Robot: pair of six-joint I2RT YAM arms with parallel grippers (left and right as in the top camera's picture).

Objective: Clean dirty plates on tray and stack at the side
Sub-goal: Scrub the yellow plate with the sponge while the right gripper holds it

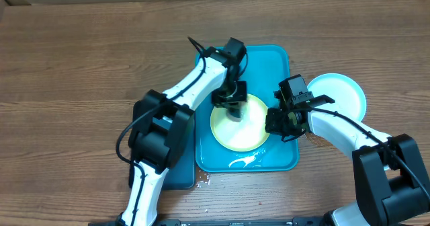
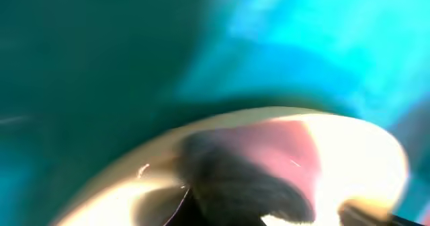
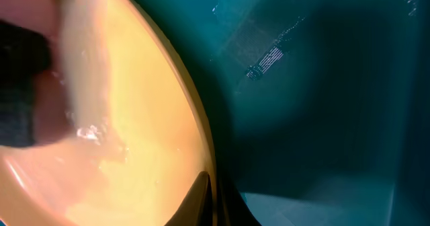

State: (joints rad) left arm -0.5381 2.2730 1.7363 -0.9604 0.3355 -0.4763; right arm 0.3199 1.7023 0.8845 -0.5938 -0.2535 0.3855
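A yellow-green plate (image 1: 248, 133) lies on the turquoise tray (image 1: 275, 64). My left gripper (image 1: 232, 109) points down onto the plate's middle, shut on a dark, pinkish sponge (image 2: 248, 179) that presses on the plate (image 2: 356, 152). My right gripper (image 1: 281, 123) is shut on the plate's right rim; its fingers (image 3: 209, 196) pinch the edge of the plate (image 3: 127, 118) above the tray floor (image 3: 322, 85). The sponge also shows in the right wrist view (image 3: 20, 91). A pale blue plate (image 1: 342, 95) lies on the wood tabletop to the right of the tray. A second yellow-green plate is not visible.
A wet streak (image 1: 245, 161) lies on the tray's near end. A dark rectangular tray (image 1: 181, 172) sits left of the turquoise tray, mostly under my left arm. Bare wood tabletop (image 1: 80, 85) spreads to the left and far side.
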